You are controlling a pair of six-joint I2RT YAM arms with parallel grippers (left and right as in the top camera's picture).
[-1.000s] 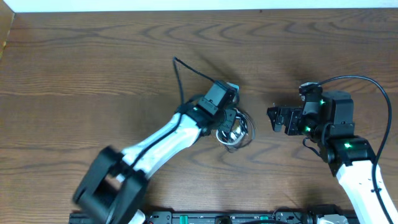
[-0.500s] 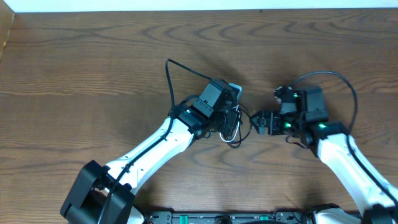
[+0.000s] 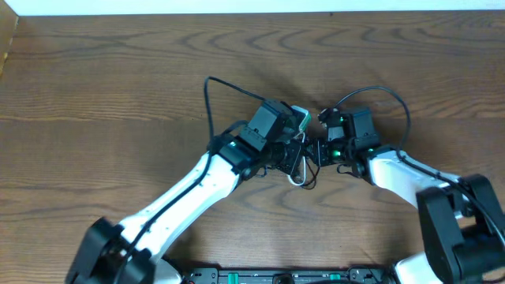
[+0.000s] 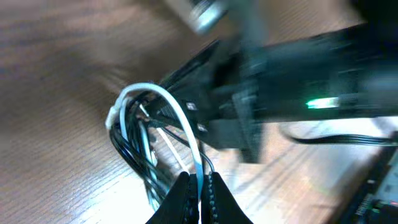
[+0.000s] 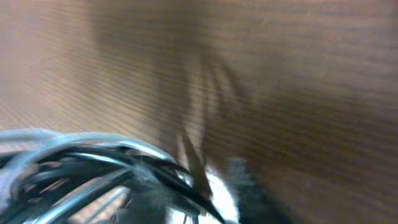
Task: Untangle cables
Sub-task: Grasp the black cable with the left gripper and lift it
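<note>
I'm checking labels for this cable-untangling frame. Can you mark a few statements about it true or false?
1. The left end effector is shut on the thin white cable. True.
2. The white cable and the thin black cable lie straight and apart. False: they loop together in one bundle.
3. The right end effector is at the table's edge, far from the bundle. False: it is at the bundle, mid-table.
4. The table under the arms is brown wood. True.

Wood grain, slick cords, matt plastic

The table (image 3: pixel 95 95) is brown wood-grain, smooth with a dull sheen. On it the white cable (image 4: pixel 188 129) shines glossy and the black cable (image 4: pixel 129 148) looks slick. My left gripper (image 4: pixel 199 185) is matt black plastic.
</note>
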